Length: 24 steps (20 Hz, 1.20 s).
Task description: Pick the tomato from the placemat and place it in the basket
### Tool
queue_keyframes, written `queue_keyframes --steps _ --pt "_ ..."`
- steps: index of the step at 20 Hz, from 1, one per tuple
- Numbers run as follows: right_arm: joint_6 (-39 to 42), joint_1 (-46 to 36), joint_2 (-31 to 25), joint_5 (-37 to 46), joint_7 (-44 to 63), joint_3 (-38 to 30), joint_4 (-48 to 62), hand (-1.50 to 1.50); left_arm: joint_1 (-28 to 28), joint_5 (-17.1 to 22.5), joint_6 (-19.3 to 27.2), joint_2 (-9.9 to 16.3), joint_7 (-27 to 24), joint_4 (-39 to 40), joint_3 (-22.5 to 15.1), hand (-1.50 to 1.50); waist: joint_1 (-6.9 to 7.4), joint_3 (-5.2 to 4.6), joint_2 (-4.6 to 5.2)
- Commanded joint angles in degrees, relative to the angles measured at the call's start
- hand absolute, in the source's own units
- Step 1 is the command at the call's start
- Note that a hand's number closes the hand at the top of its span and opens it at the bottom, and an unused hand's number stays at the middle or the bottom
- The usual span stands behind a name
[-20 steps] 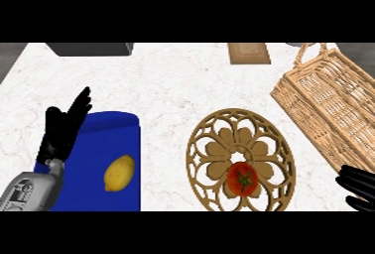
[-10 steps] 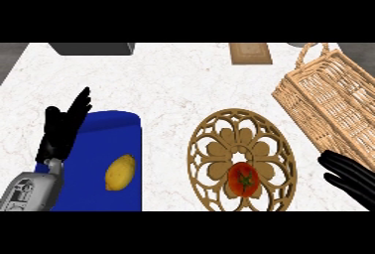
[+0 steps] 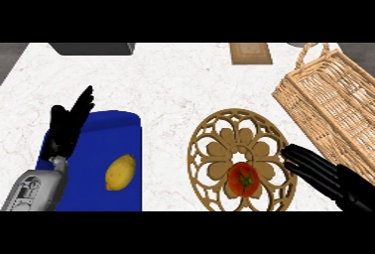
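A red tomato (image 3: 244, 179) lies on the round wooden lattice placemat (image 3: 240, 159), near its front edge. The wicker basket (image 3: 334, 106) stands at the right, behind the placemat. My right hand (image 3: 319, 171) comes in from the lower right, open, its straight fingers over the placemat's right rim, just right of the tomato and not touching it. My left hand (image 3: 68, 126) rests open at the left, fingers pointing up.
A yellow lemon (image 3: 121, 172) lies on a blue mat (image 3: 100, 161) at the front left, beside my left hand. A small wooden board (image 3: 250, 53) and a dark box (image 3: 92, 48) sit at the counter's far edge.
My right hand has come in from the lower right edge, moving left toward the tomato. The left hand and the objects have stayed still.
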Motion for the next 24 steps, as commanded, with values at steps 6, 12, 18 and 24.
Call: queue_keyframes --steps 6,12,18,24 --pt "-4.68 -0.76 5.54 7.45 -1.03 4.44 4.25 -1.50 -0.02 -3.37 -0.65 -3.20 -0.53 1.13 0.99 0.00 -0.12 0.00 -0.01" --pt "-5.01 -1.56 7.65 9.48 0.14 6.59 4.63 -1.50 -1.74 -3.66 -2.58 -2.48 2.95 -1.72 2.92 0.00 -0.10 0.00 -0.03" --pt "-3.22 -5.39 9.77 10.34 4.59 7.53 4.65 -1.50 -1.25 -4.43 -3.88 -2.52 -0.52 1.07 5.19 0.00 -0.07 -0.01 -0.01" --pt "-4.57 -5.68 9.79 13.36 3.42 9.03 9.69 -1.50 -3.17 -4.97 -3.91 -3.77 3.42 0.13 5.14 0.00 -0.10 0.00 0.00"
